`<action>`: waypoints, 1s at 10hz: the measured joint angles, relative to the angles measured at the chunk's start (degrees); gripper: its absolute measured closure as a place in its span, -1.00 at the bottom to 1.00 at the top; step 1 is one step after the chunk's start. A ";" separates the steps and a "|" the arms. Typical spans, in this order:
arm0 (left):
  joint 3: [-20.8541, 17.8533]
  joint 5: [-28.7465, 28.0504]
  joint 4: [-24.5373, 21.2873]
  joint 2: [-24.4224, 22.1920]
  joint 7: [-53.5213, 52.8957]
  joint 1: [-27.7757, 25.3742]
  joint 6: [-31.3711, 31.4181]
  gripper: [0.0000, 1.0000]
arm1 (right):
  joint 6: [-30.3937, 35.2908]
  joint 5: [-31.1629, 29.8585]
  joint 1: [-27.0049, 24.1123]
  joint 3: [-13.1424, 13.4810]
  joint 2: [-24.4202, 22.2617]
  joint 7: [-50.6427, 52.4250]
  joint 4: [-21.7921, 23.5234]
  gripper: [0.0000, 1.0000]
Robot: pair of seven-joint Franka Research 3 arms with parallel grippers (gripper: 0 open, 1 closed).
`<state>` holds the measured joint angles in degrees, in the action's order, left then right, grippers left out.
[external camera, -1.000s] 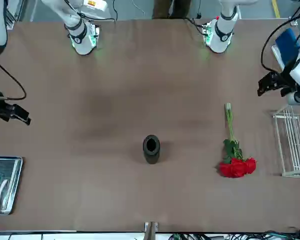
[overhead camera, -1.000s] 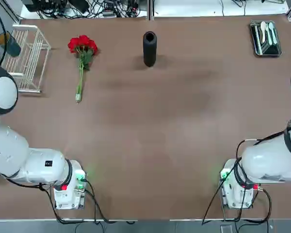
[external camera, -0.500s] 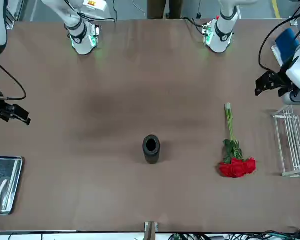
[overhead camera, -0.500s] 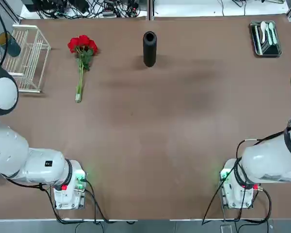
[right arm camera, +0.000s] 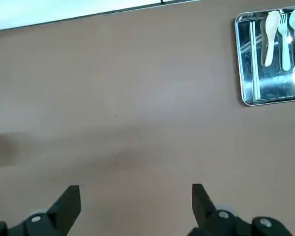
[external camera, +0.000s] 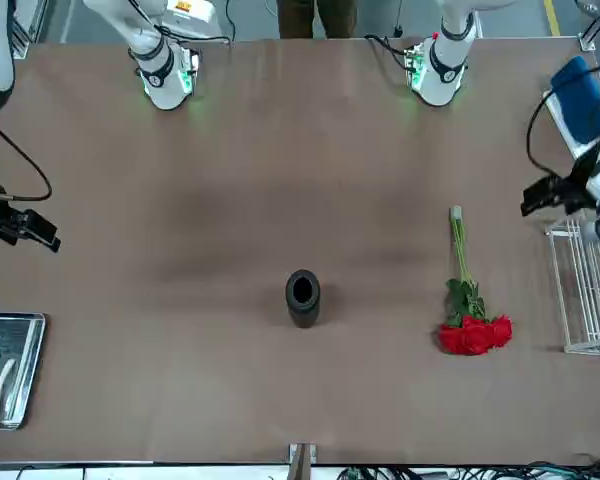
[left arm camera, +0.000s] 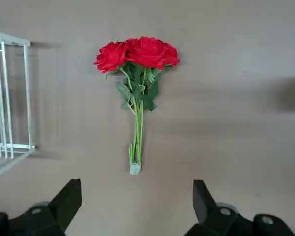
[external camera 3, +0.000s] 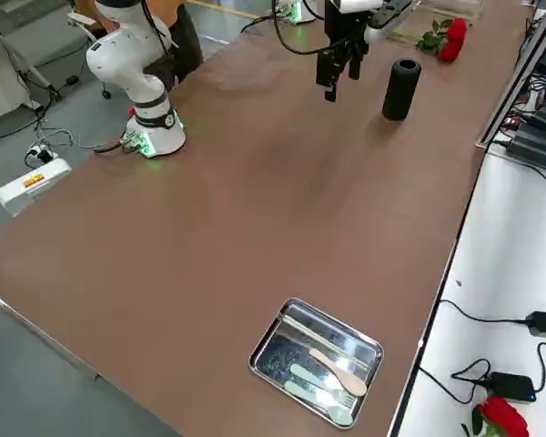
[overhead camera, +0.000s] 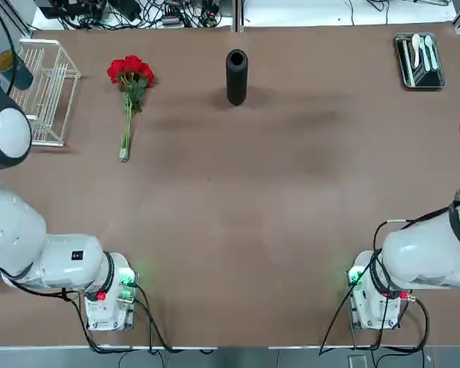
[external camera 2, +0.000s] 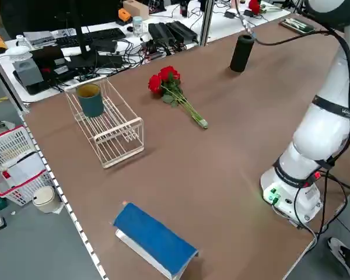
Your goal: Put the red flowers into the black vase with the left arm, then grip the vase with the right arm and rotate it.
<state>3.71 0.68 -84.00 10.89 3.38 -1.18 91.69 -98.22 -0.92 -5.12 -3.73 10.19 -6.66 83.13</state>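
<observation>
The left gripper hangs above the table on the robot's left, near the white wire rack, its two fingers spread wide with nothing between them. In its wrist view the red flowers lie beyond the fingertips, flat on the brown table and touched by neither finger.

The bunch runs lengthwise away from the robot — blooms at the far end, bound stem ends toward the arm bases. The stems' long axis passes between the two fingers if carried on toward the gripper, so the fingers would probably need only to come forward and down to close across the stems. Gripping low on them would leave little to lower into the vase; a hold nearer the leaves looks better, though it risks crushing them.

The black vase stands upright, mouth up, well apart from the flowers on their right. The left gripper is the nearer one to the bunch, which lies between the rack and the vase.

The right gripper is parked over the robot's right side, also wide and bare, near the cutlery tray.
</observation>
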 joint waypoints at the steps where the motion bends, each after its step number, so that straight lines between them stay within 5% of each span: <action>1: -0.01 0.00 -2.42 0.77 0.17 -0.28 2.50 -1.00 | -0.01 0.00 0.01 -0.01 0.00 0.00 0.00 -1.00; 3: -0.05 -0.01 -7.85 1.44 0.20 -1.94 7.14 -1.00 | -0.01 0.00 -0.05 0.03 0.00 0.00 0.00 -1.00; 10: -0.12 -0.01 -33.81 1.70 0.24 -4.50 41.21 -1.00 | -0.89 0.00 -0.68 0.21 0.00 -0.11 -0.02 -1.00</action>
<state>3.59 0.67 -117.80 12.59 3.62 -5.68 132.90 -99.11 -0.92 -5.80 -3.52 10.19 -6.77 83.11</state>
